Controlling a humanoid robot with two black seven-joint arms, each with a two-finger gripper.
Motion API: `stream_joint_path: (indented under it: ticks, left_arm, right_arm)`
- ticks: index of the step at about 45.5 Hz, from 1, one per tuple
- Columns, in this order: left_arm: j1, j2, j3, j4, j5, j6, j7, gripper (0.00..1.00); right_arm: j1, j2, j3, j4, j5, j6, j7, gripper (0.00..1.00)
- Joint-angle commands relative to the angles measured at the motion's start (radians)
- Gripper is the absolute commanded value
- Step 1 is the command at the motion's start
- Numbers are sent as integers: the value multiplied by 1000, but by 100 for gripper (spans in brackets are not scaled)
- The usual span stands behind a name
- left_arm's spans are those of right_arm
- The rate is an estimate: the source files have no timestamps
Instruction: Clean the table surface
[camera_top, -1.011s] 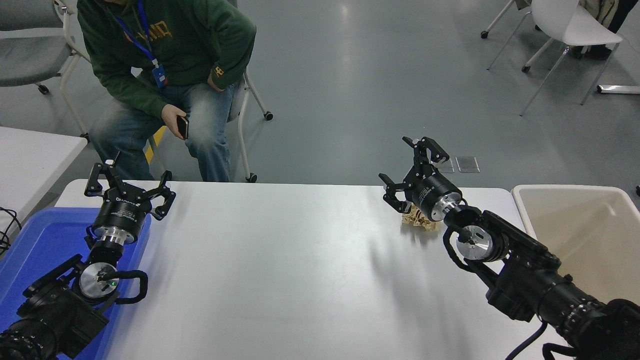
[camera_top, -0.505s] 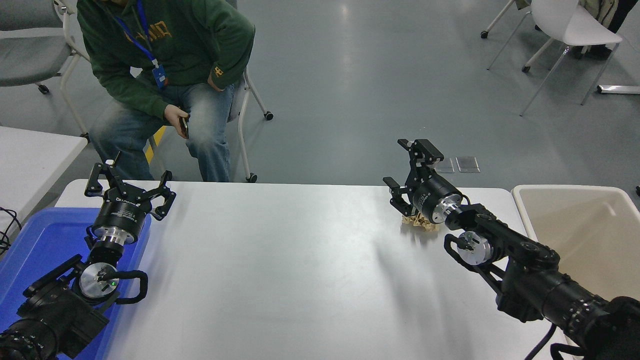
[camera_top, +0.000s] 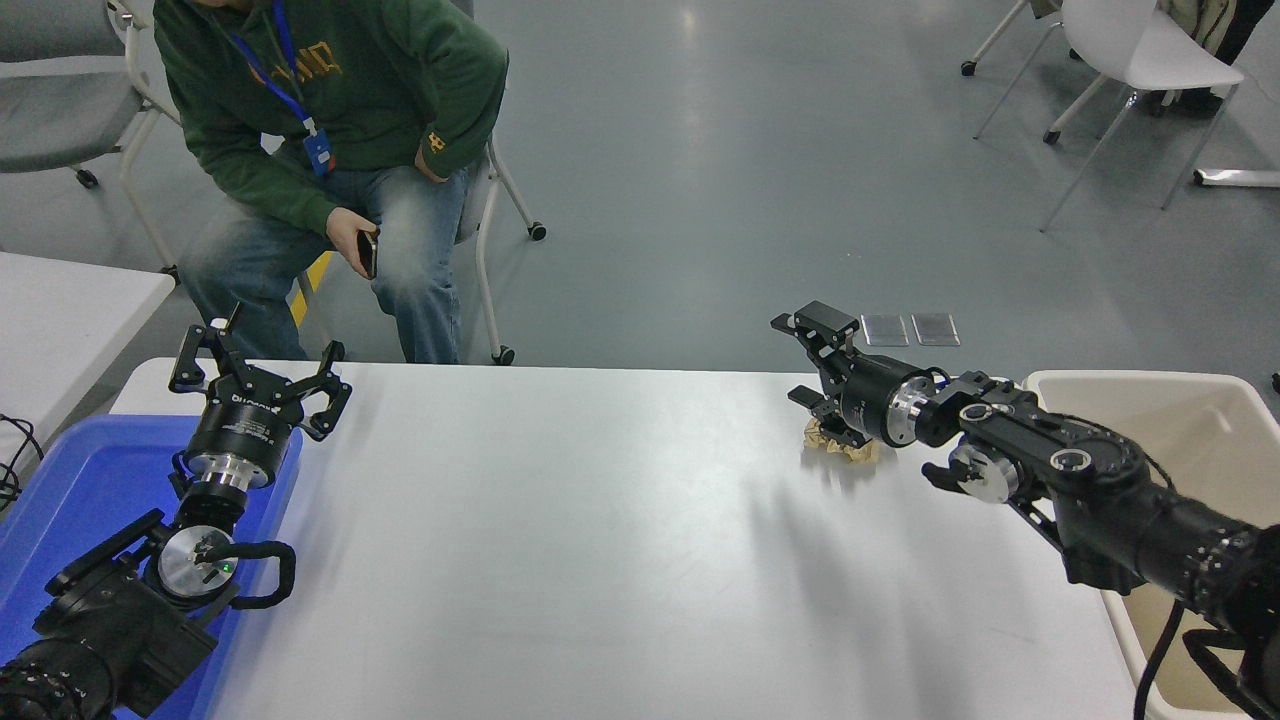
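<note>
We see the table surface (camera_top: 600, 540), glossy white, rounded at its far corners. On its far right part lies a small crumpled tan scrap (camera_top: 838, 446). A blue tray (camera_top: 70, 470) sits at its left end.

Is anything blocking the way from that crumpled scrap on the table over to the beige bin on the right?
Nothing visible does. The crumpled scrap lies under the right claw, and only bare table surface separates it from the beige bin.
</note>
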Motion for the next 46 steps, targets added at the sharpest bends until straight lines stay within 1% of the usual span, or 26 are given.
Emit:
stream_joint_path:
  ticks: [1, 14, 17, 25, 34, 39, 46]
  left_arm:
    - [0, 0, 0, 0, 0, 0, 0, 100]
    - [0, 0, 0, 0, 0, 0, 1, 100]
    - [0, 0, 0, 0, 0, 0, 0, 100]
    - [0, 0, 0, 0, 0, 0, 0, 100]
    - [0, 0, 0, 0, 0, 0, 1, 100]
    - [0, 0, 0, 0, 0, 0, 0, 100]
    - [0, 0, 0, 0, 0, 0, 0, 100]
  right_arm:
    - [82, -11, -127, -29, -4, 8, -194, 99]
    - [132, -3, -172, -37, 17, 19, -454, 99]
    - [139, -3, -170, -37, 18, 20, -497, 99]
    - [142, 33, -170, -70, 64, 22, -520, 99]
    - [142, 112, -172, -150, 100, 22, -530, 99]
    - [144, 170, -173, -228, 101, 25, -530, 99]
    - [136, 254, -175, -389, 101, 71, -530, 99]
